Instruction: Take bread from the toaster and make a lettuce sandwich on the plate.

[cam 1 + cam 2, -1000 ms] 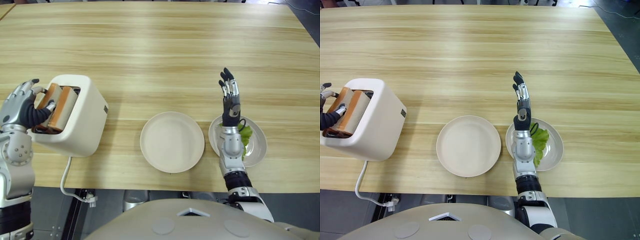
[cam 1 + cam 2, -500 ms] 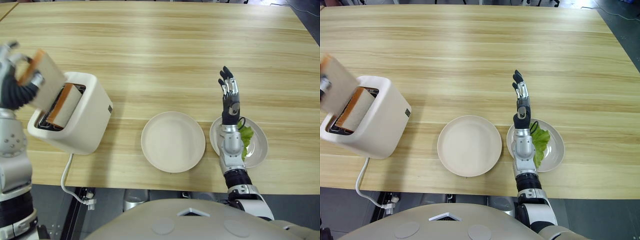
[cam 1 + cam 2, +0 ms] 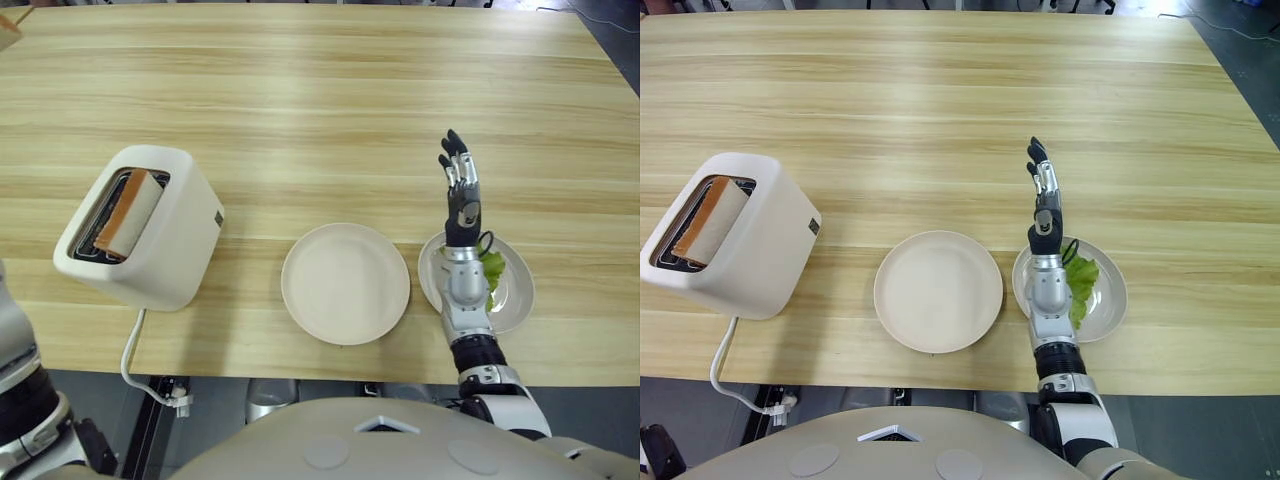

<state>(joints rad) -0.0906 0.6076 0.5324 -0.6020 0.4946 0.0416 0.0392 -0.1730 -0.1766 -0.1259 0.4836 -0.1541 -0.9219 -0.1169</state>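
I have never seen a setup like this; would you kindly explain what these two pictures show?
Both pictures come from the two eyes of a camera on a humanoid robot's head, looking down at a wooden table. On it stand a white toaster with one bread slice in it, an empty plate in the middle, and a second plate with lettuce. The right robot hand is raised, open and holding nothing, over that plate's left edge.

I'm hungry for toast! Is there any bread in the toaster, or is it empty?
Not empty. One slice of bread sticks up from a slot of the toaster; the slot beside it looks bare.
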